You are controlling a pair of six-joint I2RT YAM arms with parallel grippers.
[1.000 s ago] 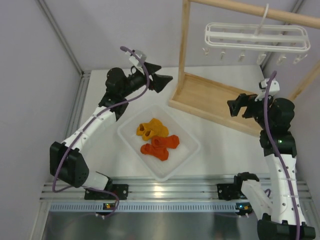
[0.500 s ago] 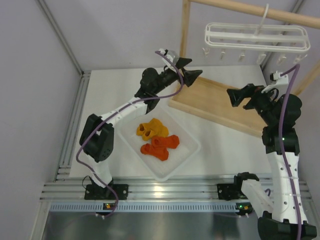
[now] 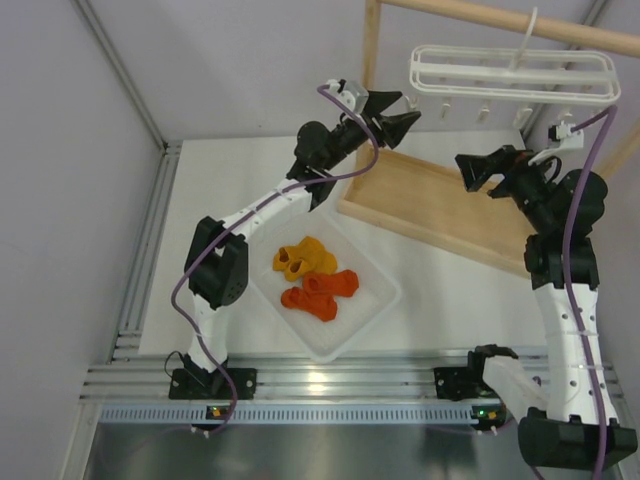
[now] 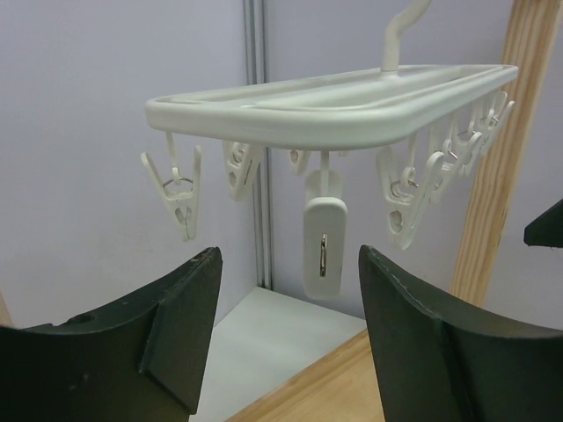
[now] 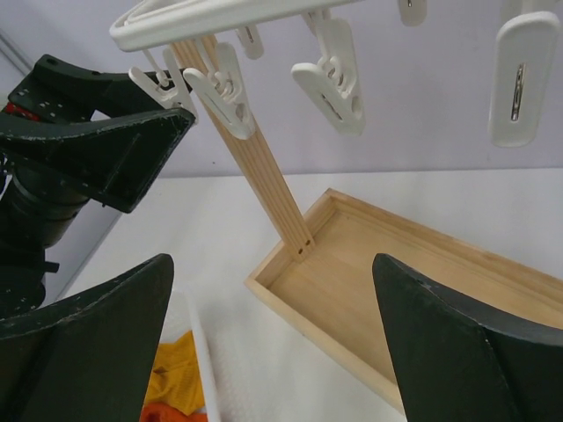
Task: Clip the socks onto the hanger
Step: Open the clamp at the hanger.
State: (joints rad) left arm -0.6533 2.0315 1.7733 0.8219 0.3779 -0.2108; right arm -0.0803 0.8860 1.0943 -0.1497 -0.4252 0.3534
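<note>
Near the counter's centre, toward the near edge, top view: white tray (image 3: 372, 312) w/ two yellow-orange socks (image 3: 305, 260) and two red-orange socks (image 3: 322, 292) bunched inside, pairs touching. Wooden rack (image 3: 440, 205) sits at the far-right corner; the white hanger (image 3: 510, 75) hangs by its hook from the rack's top rod, clips dangling. Left gripper (image 3: 408, 108) is raised just beside the hanger's left end, fingers spread wide, holding nothing. Right gripper (image 3: 463, 172) is up over the rack base near the right edge, pointing left, fingers also wide apart, nothing btw them.

Left wrist: hanger (image 4: 352, 101) fills the upper frame, seen from slightly above. Centre clip (image 4: 324, 248) hangs edge-on in the gap of the left gripper (image 4: 288, 255), not touching either finger. Another clip (image 4: 180, 198) hangs at left, more at right. Rack post (image 4: 501, 149) at right.

Right wrist: right gripper (image 5: 273, 264) wide, nothing held. Hanger (image 5: 202, 22) along the top edge w/ clips (image 5: 330, 75) hanging. Left gripper (image 5: 167, 105) shows at left, beside the hanger's end. Rack base (image 5: 405, 290) below; tray rim (image 5: 198, 352) and a bit of yellow-orange sock (image 5: 171, 369) at the bottom left. No sock is on any clip.
</note>
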